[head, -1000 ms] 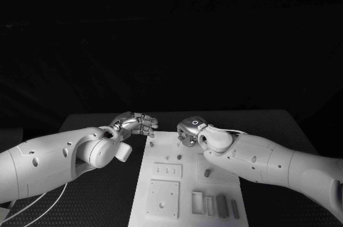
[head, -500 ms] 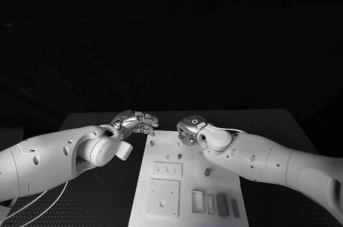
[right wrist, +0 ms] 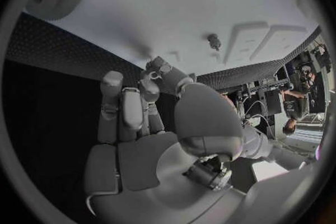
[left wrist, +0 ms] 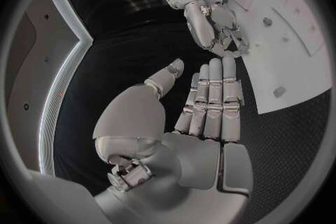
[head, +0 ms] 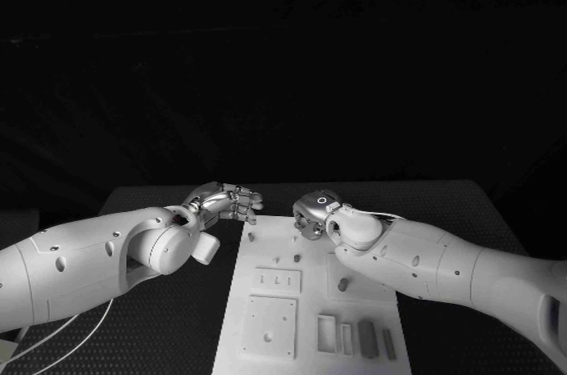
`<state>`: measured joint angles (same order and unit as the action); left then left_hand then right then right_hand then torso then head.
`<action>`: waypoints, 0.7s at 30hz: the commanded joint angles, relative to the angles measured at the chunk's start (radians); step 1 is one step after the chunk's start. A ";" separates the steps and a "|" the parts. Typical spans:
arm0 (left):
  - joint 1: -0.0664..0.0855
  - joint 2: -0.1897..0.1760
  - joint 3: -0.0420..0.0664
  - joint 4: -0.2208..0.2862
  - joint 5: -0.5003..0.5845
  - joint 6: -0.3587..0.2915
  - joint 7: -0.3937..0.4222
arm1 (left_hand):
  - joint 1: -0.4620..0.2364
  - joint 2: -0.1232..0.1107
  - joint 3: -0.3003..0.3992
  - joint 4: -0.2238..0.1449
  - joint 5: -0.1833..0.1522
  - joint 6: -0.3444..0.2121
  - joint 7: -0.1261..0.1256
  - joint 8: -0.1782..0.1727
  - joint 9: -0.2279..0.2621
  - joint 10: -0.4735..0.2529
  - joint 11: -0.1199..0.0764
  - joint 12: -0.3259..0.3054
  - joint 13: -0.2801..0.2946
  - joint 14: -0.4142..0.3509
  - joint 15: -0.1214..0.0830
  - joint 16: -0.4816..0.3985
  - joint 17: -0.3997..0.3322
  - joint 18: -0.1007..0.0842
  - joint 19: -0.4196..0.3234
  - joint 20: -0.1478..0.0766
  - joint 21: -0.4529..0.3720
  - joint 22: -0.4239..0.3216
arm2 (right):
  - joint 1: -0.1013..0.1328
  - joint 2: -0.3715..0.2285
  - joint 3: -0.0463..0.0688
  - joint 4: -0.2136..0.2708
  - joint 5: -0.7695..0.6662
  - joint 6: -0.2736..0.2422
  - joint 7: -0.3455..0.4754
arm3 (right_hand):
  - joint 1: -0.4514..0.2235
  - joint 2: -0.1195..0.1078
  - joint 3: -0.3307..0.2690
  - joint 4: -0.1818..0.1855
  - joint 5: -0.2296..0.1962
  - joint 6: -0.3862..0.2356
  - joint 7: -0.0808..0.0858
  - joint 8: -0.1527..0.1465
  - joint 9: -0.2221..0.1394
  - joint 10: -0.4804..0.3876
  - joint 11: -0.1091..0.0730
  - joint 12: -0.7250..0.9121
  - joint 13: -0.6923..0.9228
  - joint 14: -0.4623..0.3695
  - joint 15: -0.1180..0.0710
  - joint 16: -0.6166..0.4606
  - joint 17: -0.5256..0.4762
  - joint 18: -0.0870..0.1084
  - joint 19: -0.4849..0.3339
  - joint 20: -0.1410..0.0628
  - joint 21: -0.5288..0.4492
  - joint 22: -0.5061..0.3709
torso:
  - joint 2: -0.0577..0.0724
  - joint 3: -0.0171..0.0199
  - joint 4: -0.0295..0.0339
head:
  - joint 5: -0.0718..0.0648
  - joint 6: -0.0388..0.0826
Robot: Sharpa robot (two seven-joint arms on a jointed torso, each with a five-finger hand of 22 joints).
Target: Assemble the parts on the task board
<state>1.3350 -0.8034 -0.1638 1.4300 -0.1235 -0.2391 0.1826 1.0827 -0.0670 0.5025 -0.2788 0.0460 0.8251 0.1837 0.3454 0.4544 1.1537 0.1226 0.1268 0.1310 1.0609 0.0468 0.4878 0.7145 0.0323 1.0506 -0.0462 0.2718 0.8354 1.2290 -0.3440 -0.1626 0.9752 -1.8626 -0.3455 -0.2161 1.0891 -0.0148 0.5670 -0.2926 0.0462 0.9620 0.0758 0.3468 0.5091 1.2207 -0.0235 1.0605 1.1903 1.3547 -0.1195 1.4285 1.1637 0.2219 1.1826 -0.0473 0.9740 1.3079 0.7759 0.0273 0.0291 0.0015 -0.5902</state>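
black table [head: 154,199], task board [head: 310,297] lengthwise away

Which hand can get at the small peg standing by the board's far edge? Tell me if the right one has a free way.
Probably yes. The right hand is down at the task board's far end, holding nothing, and the small peg stands just beyond its fingertips with nothing between. The left hand sits off the board's corner.

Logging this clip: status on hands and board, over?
Left hand open, fingers straight, holding nothing. Right hand at the task board far edge, hold unclear. Parts lie on board. Nothing in the way.
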 commanded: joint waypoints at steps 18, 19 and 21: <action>0.003 0.004 0.001 -0.001 0.001 0.011 0.003 | -0.007 -0.003 0.002 0.001 0.004 -0.003 0.004 -0.003 0.000 -0.001 0.009 -0.007 -0.001 0.003 0.002 -0.007 0.004 0.021 -0.004 -0.004 -0.005 0.002 | -0.002 -0.001 -0.001 -0.007 0.029 -0.012 -0.005 | -0.031 -0.105 0.010 0.023 0.003 -0.014 0.043 -0.049 0.011 -0.023 0.031 -0.043 -0.010 -0.022 0.021 -0.015 -0.051 0.040 0.004 -0.006 -0.006 0.011 | 0.000 0.0003 -0.0021 | 0.000 -0.005; 0.003 0.004 0.001 -0.001 0.001 0.010 0.003 | -0.007 -0.003 0.002 0.001 0.004 -0.003 0.004 -0.003 0.000 -0.001 0.009 -0.007 -0.001 0.003 0.002 -0.007 0.004 0.021 -0.004 -0.004 -0.005 0.003 | -0.002 -0.002 -0.001 -0.005 0.032 -0.015 -0.005 | -0.035 -0.115 0.013 0.028 0.003 -0.019 0.045 -0.051 0.011 -0.027 0.033 -0.048 -0.011 -0.028 0.022 -0.019 -0.059 0.040 0.004 -0.006 -0.008 0.010 | 0.000 0.0004 -0.0025 | 0.000 -0.005; 0.003 0.003 0.001 -0.002 0.001 0.010 0.003 | -0.007 -0.003 0.002 0.001 0.004 -0.003 0.004 -0.003 0.000 -0.001 0.009 -0.007 -0.001 0.003 0.002 -0.008 0.005 0.021 -0.005 -0.004 -0.005 0.003 | -0.002 -0.005 -0.001 -0.003 0.045 -0.026 -0.002 | -0.039 -0.134 0.023 0.042 0.003 -0.028 0.049 -0.057 0.013 -0.037 0.035 -0.057 -0.012 -0.042 0.025 -0.028 -0.078 0.040 0.001 -0.006 -0.012 0.009 | 0.000 0.0006 -0.0022 | 0.000 -0.005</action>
<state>1.3357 -0.8010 -0.1638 1.4268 -0.1235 -0.2388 0.1810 1.0827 -0.0669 0.5025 -0.2788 0.0461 0.8251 0.1837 0.3454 0.4544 1.1537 0.1225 0.1229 0.1310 1.0609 0.0468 0.4838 0.7181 0.0431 1.0505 -0.0462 0.2718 0.8371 1.2278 -0.3480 -0.1631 0.9694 -1.8399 -0.3505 -0.2172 1.0493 -0.1421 0.5901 -0.2557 0.0465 0.9251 0.1133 0.2958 0.5208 1.1891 0.0106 1.0076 1.1798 1.3194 -0.0924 1.4032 1.0896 0.2228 1.1867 -0.0480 0.9671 1.3079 0.7761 0.0274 0.0273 0.0018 -0.5952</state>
